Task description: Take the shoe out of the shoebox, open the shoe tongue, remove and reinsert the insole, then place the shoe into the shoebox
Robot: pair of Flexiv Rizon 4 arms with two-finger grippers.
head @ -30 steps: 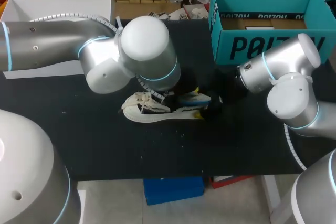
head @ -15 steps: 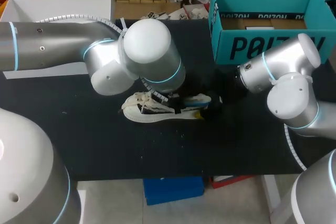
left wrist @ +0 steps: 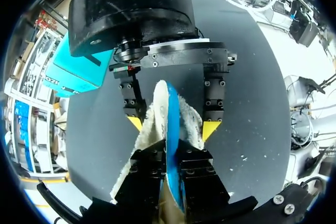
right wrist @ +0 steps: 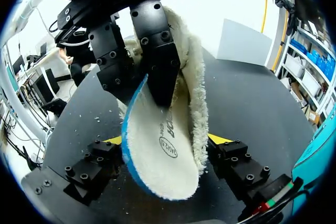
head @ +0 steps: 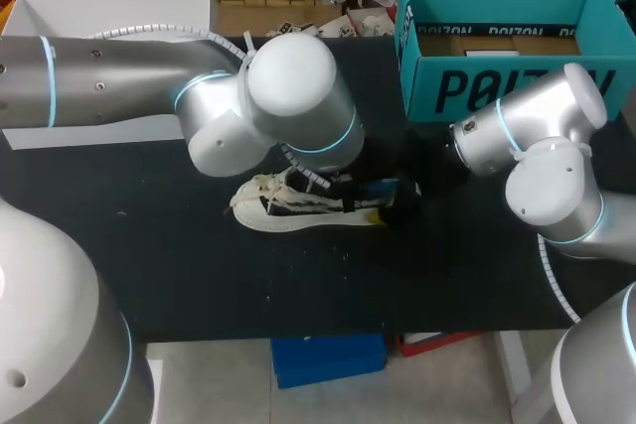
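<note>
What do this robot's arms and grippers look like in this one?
Both the left arm and right arm are smooth silver-grey tubes with bulbous rounded joints, ringed by thin glowing light-blue bands. A white ribbed cable hose runs along each. The left gripper and right gripper are black bolted blocks; yellow tips show on the right's fingers.

Table [head: 199, 275]: black matte top, spanning nearly the full width of the head view, with a straight front edge. The surface carries scattered white specks [head: 343, 252], most of them toward the middle front. A white open-topped box [head: 109, 7] sits at the far left corner. Lighting is even, and shadows on the top are soft.
</note>
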